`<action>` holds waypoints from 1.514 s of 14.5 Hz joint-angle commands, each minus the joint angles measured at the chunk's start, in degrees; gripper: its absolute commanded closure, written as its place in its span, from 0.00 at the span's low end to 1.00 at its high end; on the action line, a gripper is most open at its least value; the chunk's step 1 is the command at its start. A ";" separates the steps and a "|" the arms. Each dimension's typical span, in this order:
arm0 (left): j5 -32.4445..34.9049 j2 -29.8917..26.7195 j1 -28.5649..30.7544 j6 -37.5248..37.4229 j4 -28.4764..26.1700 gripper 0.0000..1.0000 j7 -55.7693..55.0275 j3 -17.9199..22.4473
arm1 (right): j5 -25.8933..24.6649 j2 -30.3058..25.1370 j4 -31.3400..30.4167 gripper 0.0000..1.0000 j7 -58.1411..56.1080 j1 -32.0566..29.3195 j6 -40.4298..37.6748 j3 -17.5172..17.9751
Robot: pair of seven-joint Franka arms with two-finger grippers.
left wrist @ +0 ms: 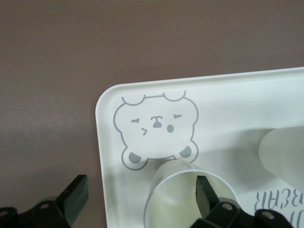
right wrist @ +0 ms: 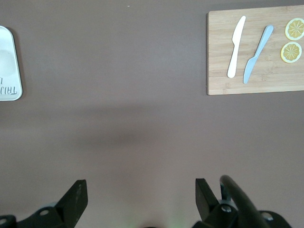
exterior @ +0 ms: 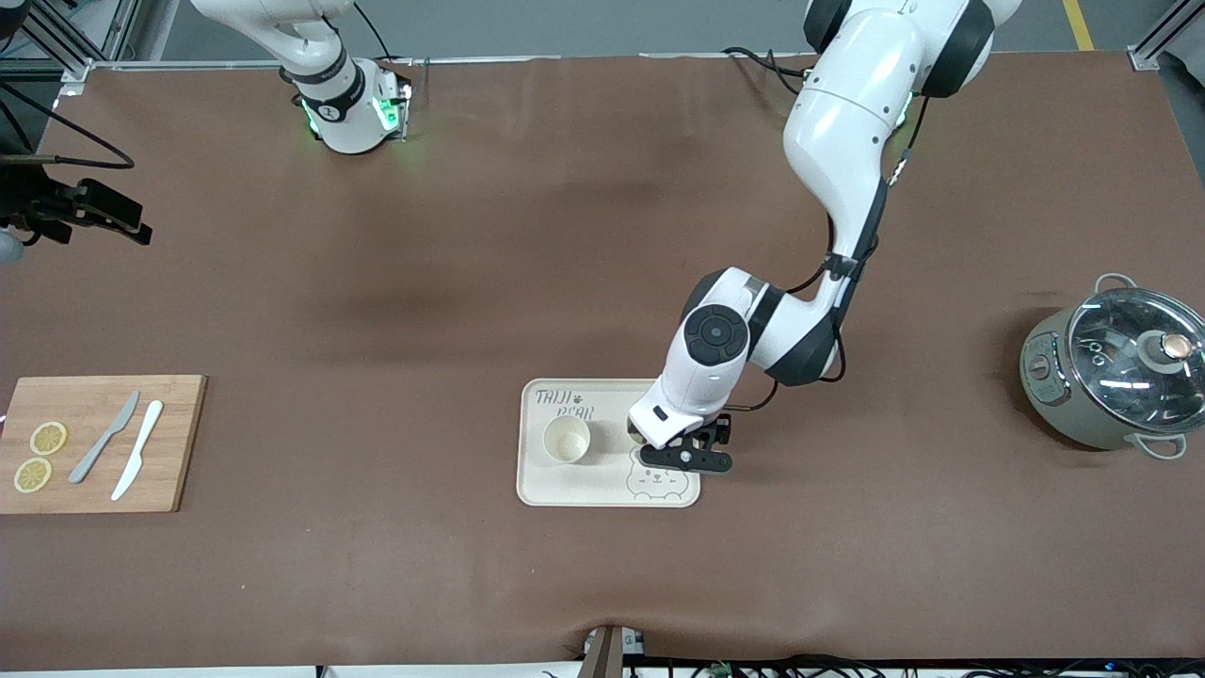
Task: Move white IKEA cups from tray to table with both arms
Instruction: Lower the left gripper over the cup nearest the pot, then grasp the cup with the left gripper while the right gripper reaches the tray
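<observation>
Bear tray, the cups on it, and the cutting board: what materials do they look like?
Bear tray: likely plastic or melamine, matte cream, with a moulded rounded rim and grey printed bear.
White IKEA cups: smooth cream-white, thin-walled, faintly translucent in the left wrist view, so probably plastic; glazed ceramic cannot be excluded.
Cutting board: light wood or bamboo, with visible grain and plank seams, unvarnished-looking.

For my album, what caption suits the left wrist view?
Open left gripper above one white cup's rim on the bear tray.

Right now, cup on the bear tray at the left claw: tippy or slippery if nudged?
The cup looks thin-walled and empty, so probably light and easy to shove. Its smooth surface on the glossy bear tray suggests sliding before tipping. The open left claw, one finger above the cup's mouth, could drag it if lowered.
</observation>
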 commanded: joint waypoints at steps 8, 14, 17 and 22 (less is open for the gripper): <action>-0.48 1.05 -1.20 0.75 0.47 0.00 -3.32 0.75 | -0.20 0.02 0.43 0.00 6.28 3.02 0.22 -0.22; -0.48 0.35 -1.82 -0.65 -1.37 0.00 -7.18 0.75 | 3.48 3.17 3.14 0.00 19.08 9.60 0.83 -0.22; -0.57 -0.44 -1.64 -3.54 -1.90 0.78 -9.72 0.66 | 6.39 9.23 4.21 0.00 32.44 16.01 8.89 -0.22; 0.31 -0.70 -2.44 -4.43 -2.08 1.00 -13.17 0.75 | 7.72 18.72 6.05 0.00 49.15 25.33 22.95 -0.22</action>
